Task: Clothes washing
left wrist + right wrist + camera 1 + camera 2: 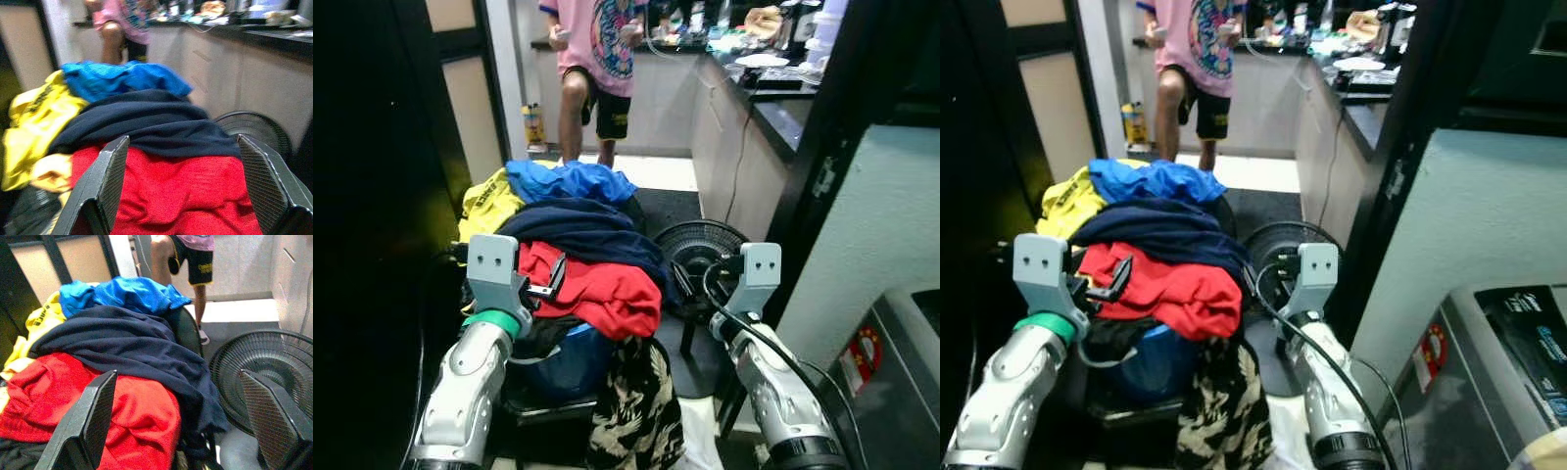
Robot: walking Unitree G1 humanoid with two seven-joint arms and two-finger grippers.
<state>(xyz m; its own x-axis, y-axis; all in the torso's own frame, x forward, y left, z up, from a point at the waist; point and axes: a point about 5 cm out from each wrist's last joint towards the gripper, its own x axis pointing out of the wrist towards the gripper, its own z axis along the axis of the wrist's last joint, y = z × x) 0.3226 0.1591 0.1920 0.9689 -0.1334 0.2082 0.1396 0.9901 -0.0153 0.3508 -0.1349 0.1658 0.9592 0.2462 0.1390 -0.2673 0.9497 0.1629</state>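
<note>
Kitchen counter (773, 108) along right wall; black fan (700, 250) on dark floor; person (597, 59) standing behind.

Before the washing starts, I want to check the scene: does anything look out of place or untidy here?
Yes. The clothes are heaped well above the basket, and a patterned garment hangs over its front edge toward the floor. A fan stands low on the floor right beside the pile, in the walkway. Both grippers are open.
</note>
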